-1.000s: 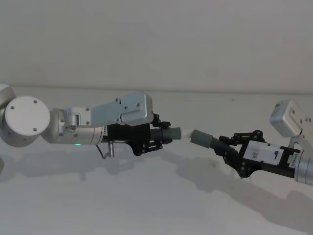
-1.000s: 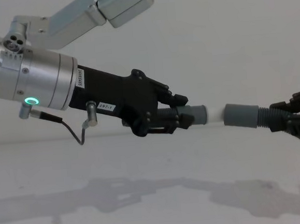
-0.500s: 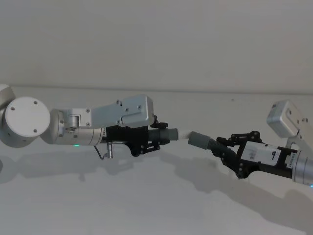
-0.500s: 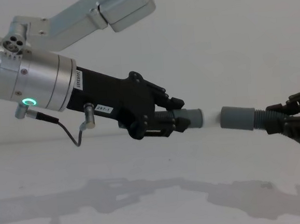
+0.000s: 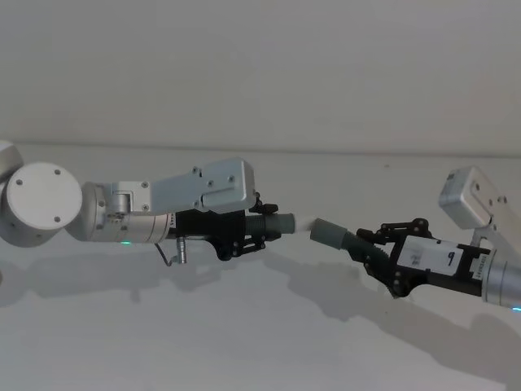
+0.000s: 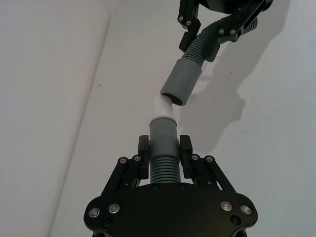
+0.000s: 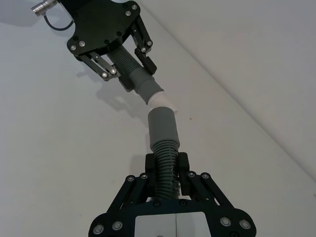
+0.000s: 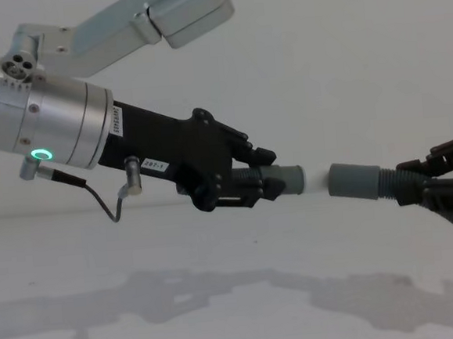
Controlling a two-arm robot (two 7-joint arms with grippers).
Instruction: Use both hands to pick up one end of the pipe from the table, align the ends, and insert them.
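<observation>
Above the table [image 5: 244, 326], the left gripper [image 5: 259, 230] and right gripper [image 5: 370, 248], each clamped on a pipe piece, have drawn the white tip [image 8: 312, 180] and collar [image 8: 353, 181] slightly apart, so alignment, I judge, needs redoing before insertion.

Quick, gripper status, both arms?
Left gripper: shut on the white-tipped pipe piece, held off the table.
Right gripper: shut on the open-collar pipe piece. The ends are not yet joined.
</observation>
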